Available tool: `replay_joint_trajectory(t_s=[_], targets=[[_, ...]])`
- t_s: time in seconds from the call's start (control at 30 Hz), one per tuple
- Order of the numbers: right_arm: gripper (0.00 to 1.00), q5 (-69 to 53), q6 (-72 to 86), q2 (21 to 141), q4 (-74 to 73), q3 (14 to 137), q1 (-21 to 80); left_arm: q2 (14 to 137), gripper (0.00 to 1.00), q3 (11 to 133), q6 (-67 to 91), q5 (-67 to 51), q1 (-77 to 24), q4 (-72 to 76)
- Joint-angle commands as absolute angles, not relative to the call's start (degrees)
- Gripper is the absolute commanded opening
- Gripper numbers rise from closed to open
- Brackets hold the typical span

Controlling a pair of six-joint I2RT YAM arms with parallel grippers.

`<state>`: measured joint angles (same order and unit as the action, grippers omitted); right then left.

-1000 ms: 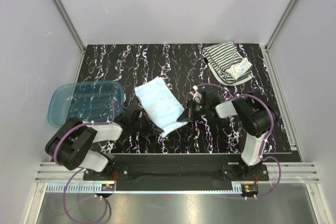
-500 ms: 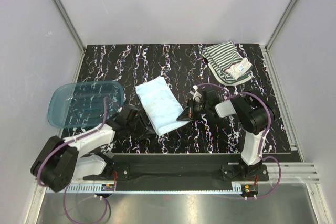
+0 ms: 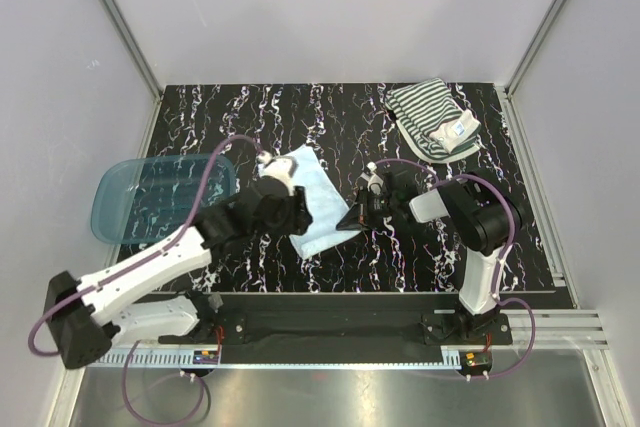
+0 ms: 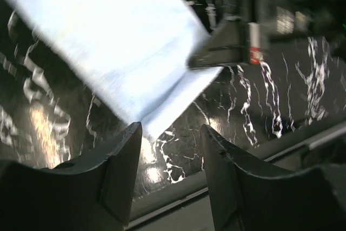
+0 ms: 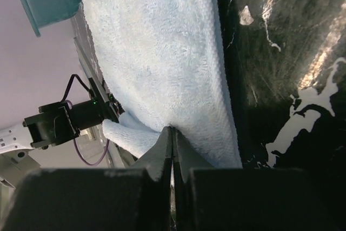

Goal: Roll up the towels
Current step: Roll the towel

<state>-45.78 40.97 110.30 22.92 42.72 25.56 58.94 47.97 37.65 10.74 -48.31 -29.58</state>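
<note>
Since a second ago the left arm lifted its gripper almost straight up off the towel. Left gripper (image 4: 170,133) went from closed to jaws spread, nothing between them, over the near corner of the plain, soft light blue towel (image 3: 322,195). Right gripper (image 5: 172,132) didn't shift: jaws pressed together, pinching the towel's near-right edge, a small fold bunched at the tips. Towel lay flat and diagonal mid-table, unrolled. My read: step in hand was a second hold on the near edge to start the roll. Left should bite that edge level with the right so the roll starts straight, with a tight first turn; the cloth looked limp. Around: translucent blue plastic tub (image 3: 150,197) near the towel's left, dark-and-white striped towel (image 3: 428,117) at the far right of the black white-veined table (image 3: 250,112), well apart. Left forearm hid the towel's left side from above; grippers sat near each other, so a clash risk.
</note>
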Motion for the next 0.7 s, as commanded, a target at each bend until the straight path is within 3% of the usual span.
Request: replay_joint_trajectory(t_s=[0.0,0.17,0.67], targets=[[0.0,-39.73,38.76,113.03,20.83,42.89,25.31,64.85,0.52,51.32,24.62,14.77,-54.64,-27.96],[0.0,-39.64,38.58,113.29,20.57,42.98,25.4,73.28,0.51,53.35,20.13,9.41,-58.0,-23.56],[0.0,-40.08,38.67,114.34,20.57,43.51,25.4,86.66,0.52,54.05,20.3,8.26,-58.36,-21.18]])
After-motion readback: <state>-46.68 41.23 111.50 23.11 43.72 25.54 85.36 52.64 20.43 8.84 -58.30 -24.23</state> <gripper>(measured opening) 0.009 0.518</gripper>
